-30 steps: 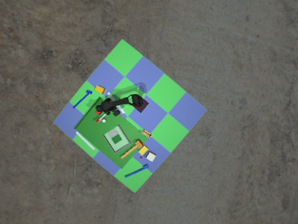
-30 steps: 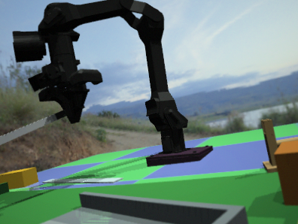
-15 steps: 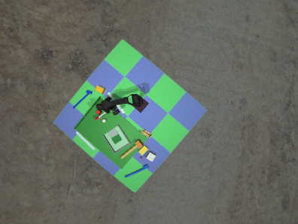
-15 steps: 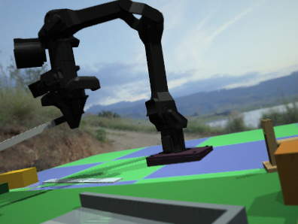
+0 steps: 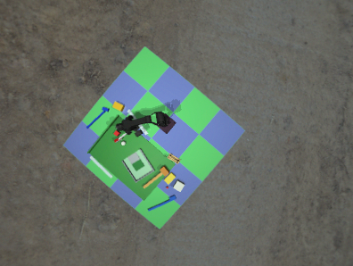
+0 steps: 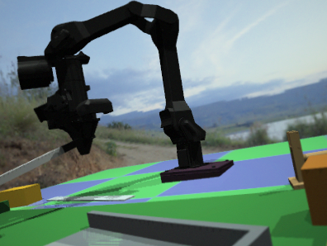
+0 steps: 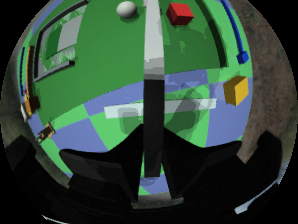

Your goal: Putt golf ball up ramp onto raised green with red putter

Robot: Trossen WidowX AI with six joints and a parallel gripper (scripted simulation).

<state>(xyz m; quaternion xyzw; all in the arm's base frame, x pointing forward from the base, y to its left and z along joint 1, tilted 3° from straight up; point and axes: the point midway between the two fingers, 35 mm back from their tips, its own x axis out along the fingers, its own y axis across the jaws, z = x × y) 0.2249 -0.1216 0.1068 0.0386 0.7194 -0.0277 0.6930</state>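
Putter (image 5: 121, 137) (image 6: 37, 163) (image 7: 154, 42) in hand, we have its dark grip clenched in the end effector (image 5: 126, 127) (image 6: 84, 152) (image 7: 149, 127); its pale shaft slants toward the green mat (image 5: 107, 149) (image 6: 144, 220) (image 7: 107, 65), red head near the golf ball (image 5: 123, 143) (image 7: 126, 10). Pickup looks done; our putt onto the raised green (image 5: 138, 164) (image 7: 53, 42) remains. The ball is white, round and off the ramp.

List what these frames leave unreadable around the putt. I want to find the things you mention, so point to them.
- Putter (image 6: 32, 165) (image 7: 154, 45) head: cut off by the frame edge in wrist and exterior; tiny from the top.
- Ball (image 5: 123, 143) (image 7: 126, 10): its gap to the putter head can't be judged; out of frame in exterior.
- Small red speck (image 5: 168, 187) near the yellow block (image 5: 169, 178): too small to identify from the top.
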